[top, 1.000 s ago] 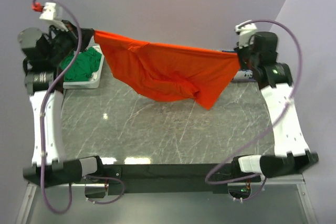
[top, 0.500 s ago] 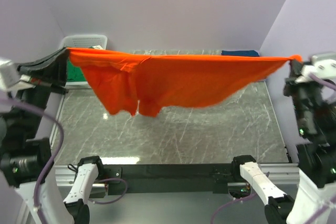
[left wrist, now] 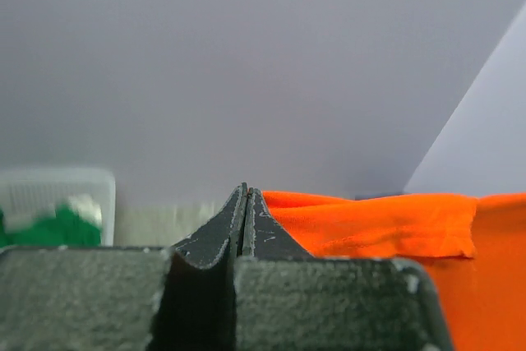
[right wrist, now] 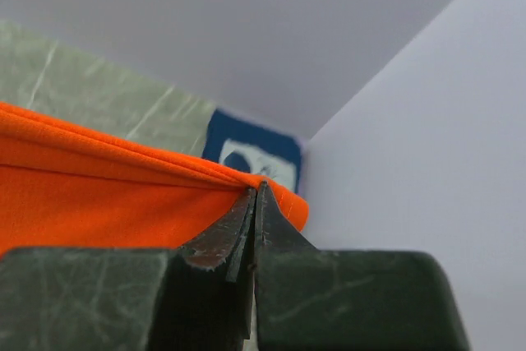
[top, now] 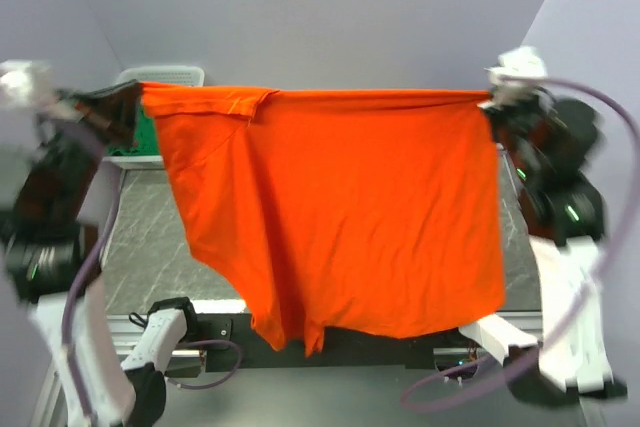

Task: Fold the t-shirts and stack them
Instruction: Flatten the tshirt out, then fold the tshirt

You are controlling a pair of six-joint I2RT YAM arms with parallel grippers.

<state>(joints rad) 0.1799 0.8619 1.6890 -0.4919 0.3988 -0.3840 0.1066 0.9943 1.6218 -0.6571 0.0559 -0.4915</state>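
Well, the orange t-shirt (top: 340,217) hangs spread flat high above the table (top: 145,222), stretched by its top corners. Both jaws are pinched tight: the left gripper (left wrist: 246,196) clamps one corner, the right gripper (right wrist: 256,193) the other. A green t-shirt (left wrist: 49,226) sits in the basket (left wrist: 49,182) at the table's far left corner, a navy t-shirt (right wrist: 246,152) at its far right

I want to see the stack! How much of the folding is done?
No stack shows yet. Right now the orange t-shirt hangs spread out, the left gripper and right gripper shut on its top corners. Left to do: fold it, plus the green t-shirt in the basket. The navy t-shirt lies flat on the table.
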